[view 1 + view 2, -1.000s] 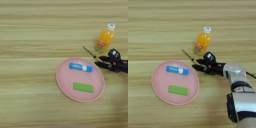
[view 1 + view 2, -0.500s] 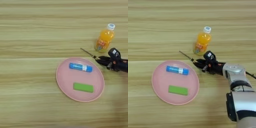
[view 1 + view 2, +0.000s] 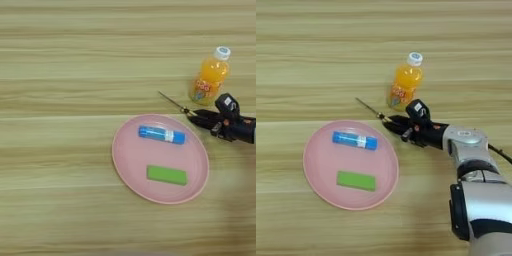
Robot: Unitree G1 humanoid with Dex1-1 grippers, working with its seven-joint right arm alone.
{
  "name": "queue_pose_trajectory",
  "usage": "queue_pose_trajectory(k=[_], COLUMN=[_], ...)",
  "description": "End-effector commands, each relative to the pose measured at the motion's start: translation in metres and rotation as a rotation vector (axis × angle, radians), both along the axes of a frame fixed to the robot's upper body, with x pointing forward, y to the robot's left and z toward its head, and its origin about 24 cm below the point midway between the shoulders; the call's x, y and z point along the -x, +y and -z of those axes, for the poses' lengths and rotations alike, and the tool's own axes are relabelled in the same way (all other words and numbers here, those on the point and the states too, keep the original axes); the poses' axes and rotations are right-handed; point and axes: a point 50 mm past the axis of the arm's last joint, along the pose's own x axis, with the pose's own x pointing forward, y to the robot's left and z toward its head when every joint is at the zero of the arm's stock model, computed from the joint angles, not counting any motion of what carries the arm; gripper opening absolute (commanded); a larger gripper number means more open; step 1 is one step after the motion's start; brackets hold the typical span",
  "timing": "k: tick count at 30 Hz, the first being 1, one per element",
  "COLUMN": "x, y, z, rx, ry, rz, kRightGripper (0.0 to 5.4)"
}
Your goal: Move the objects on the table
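My gripper (image 3: 392,123) is clamped on the screwdriver (image 3: 370,109); I judge swinging it risks toppling the nearby bottle (image 3: 404,82).

light-brown wooden table (image 3: 60,60) with horizontal grain

Table (image 3: 60,60): light-brown wood, horizontal grain stripes. Plate (image 3: 125,165): pink. Block (image 3: 167,175): bright green. Tube (image 3: 161,134): blue, white band. Bottle (image 3: 404,84): orange, white cap (red label). Gripper (image 3: 393,123): black; forearm (image 3: 466,141) silver.
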Motion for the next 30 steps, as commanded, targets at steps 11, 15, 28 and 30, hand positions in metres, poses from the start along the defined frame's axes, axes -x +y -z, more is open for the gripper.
queue_pose_trajectory(k=[11,15,28,30], x=[-0.018,-0.002,0.04,0.044], y=[0.018,0.033,0.054,0.055], z=[-0.075,-0.087,-0.087,-0.085], rx=[-0.092,-0.109,-0.071,-0.047], ry=[-0.363,-0.431,-0.378,-0.362], rz=[-0.228,-0.349,-0.553,-0.574], kRightGripper=[0.9,0.9,0.9,0.9])
